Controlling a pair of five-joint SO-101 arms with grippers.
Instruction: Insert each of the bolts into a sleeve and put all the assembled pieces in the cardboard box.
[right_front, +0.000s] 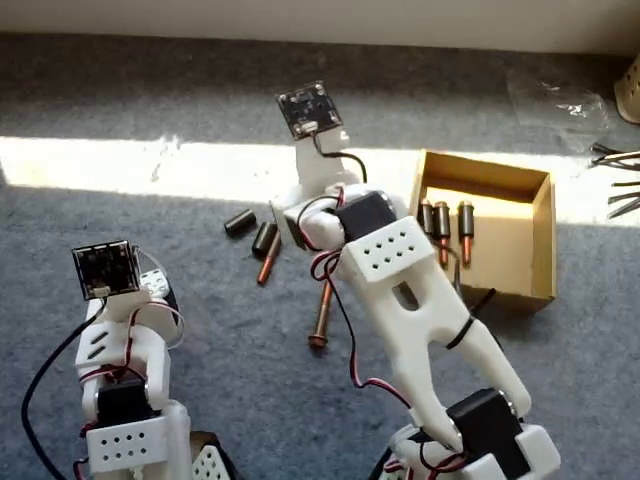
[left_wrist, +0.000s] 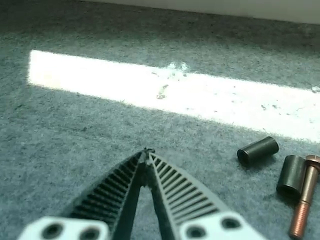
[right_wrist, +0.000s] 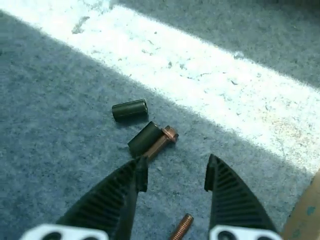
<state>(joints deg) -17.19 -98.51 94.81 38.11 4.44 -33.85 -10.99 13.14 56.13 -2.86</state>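
3 assembled pcs (right_front: 443, 228) already in cardboard box (right_front: 545, 240) at right of high view, 2 sets to go: lone bolt (right_front: 322, 312), second bolt (right_front: 267, 268) against a sleeve (right_front: 265, 237), spare sleeve (right_front: 240, 222) mid-frame; right gripper (right_wrist: 172, 177) spread open, left gripper (left_wrist: 146, 156) clenched empty.

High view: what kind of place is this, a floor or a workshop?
Probably a hobby workbench near a window. Grey carpet-like matting covers it, a sunlight stripe crosses it, and a loose bolt, a sleeve and a cardboard box lie out for assembly work.
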